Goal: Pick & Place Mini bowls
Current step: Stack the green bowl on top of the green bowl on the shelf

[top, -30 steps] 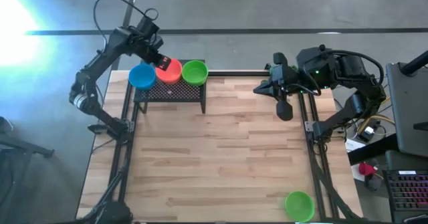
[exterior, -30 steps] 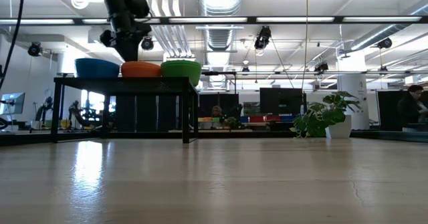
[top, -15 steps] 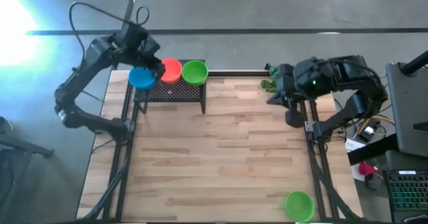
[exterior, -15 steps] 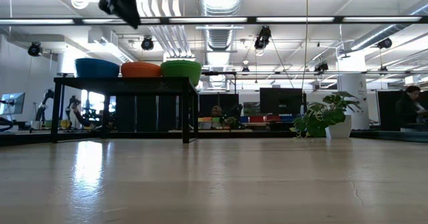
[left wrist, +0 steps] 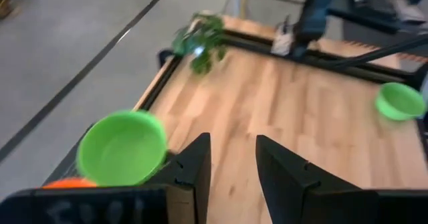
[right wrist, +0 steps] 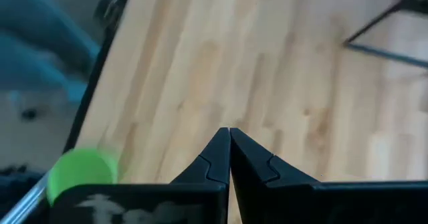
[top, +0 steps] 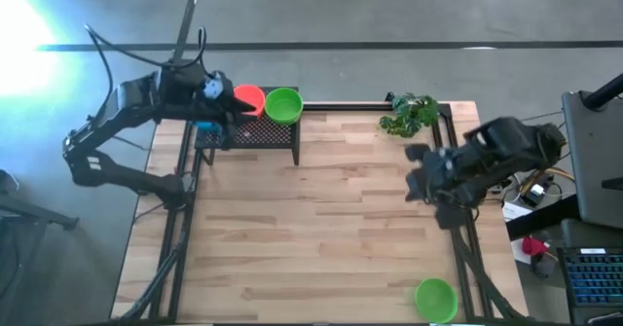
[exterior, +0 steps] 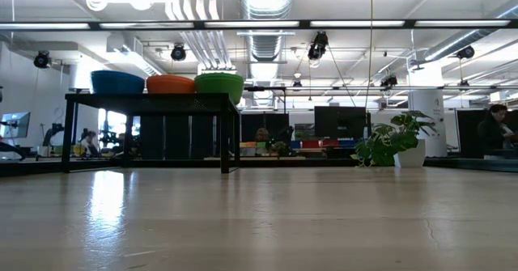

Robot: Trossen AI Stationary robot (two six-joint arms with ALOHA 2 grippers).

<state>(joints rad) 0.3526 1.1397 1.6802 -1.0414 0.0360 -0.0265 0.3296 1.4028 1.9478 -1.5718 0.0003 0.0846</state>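
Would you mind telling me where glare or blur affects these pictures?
High view: strong white-cyan glare washes out the top-left corner, beside the left arm. Low view: ceiling lights blow out overhead and throw a pale sheen on the table below the black stand. Left wrist view: the green bowl and plant sprig are smeared. Right wrist view: the green bowl at the table's edge is soft.

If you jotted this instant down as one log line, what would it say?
stand: blue, orange, green bowl on top | loose green bowl: table's near right corner | left hand: open, empty, by stand | right hand: shut, empty
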